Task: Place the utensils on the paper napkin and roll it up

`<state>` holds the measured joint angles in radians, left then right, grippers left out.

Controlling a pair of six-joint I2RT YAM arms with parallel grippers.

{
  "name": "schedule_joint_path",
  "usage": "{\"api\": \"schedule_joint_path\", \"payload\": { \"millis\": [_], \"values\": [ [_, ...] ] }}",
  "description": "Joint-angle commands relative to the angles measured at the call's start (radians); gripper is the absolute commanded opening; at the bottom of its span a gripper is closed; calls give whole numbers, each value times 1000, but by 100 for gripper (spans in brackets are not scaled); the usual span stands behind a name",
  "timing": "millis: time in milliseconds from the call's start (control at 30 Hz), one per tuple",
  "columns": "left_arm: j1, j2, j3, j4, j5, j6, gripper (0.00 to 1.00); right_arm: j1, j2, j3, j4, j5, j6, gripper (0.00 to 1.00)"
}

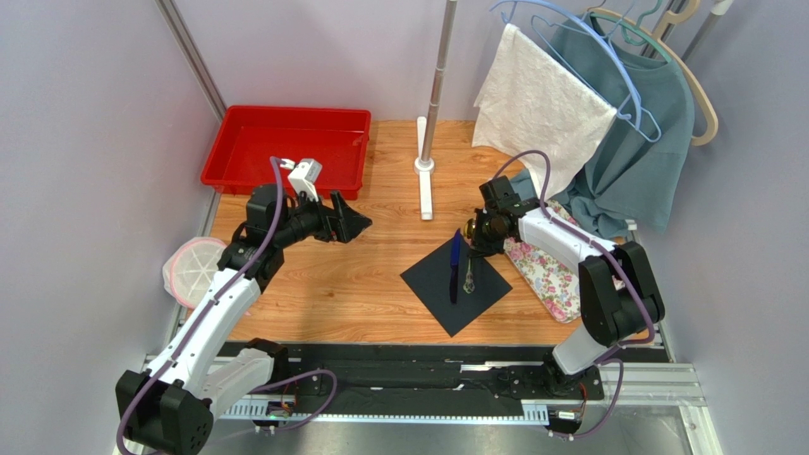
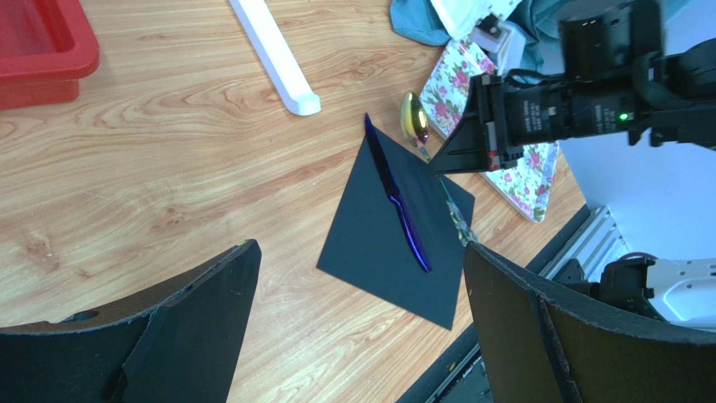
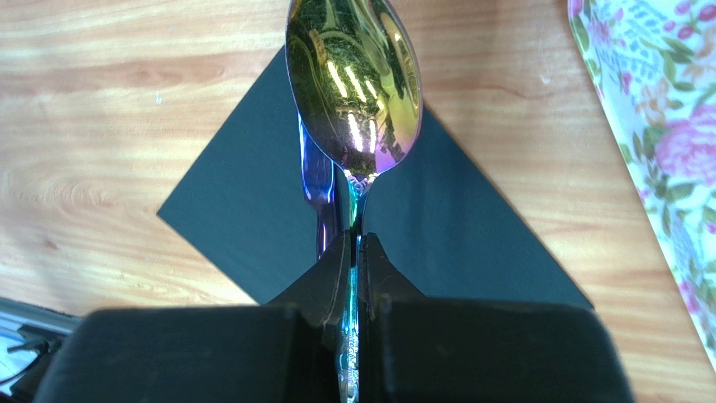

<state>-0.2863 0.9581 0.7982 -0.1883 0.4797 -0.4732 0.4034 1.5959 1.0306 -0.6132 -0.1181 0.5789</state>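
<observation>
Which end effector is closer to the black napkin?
Right. The right end effector hangs over the napkin's far right edge, shut on a spoon; the left end effector is open, off to the napkin's left.

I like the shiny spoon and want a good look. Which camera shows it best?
The right wrist view: the spoon fills the top, its gold-rainbow bowl up close and its handle pinched in the right gripper. The left wrist view shows it small, at the edge of the black napkin. In the top view it is tiny.
</observation>
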Motion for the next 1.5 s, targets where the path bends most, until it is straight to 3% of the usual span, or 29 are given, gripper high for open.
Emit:
{"api": "schedule_joint_path", "payload": {
  "millis": [0, 567, 800, 1167, 1267, 1333, 1433, 1467],
  "values": [
    [4, -21, -14, 66, 3, -22, 99, 12, 32, -18, 104, 21, 36, 0],
    [4, -36, -44, 50, 28, -2, 99, 37, 93, -7, 125, 11, 30, 4],
    [4, -35, -48, 46, 28, 5, 99, 40, 105, 0, 112, -3, 27, 16],
    [4, -39, -56, 44, 72, 27, 99, 40, 73, 25, 81, -23, 9, 19],
    [1, -15, -15, -6, 215, 152, 99, 40, 29, 55, 55, -49, -8, 20],
    [-7, -1, 22, -81, 314, 315, 99, 40, 0, 74, 27, -57, -33, 20],
    [-77, 16, 59, -204, 318, 574, 99, 34, -76, 75, 0, -86, -80, 21],
    [-147, 16, 65, -230, 298, 638, 99, 29, -102, 74, -6, -110, -97, 21]
  ]
}}
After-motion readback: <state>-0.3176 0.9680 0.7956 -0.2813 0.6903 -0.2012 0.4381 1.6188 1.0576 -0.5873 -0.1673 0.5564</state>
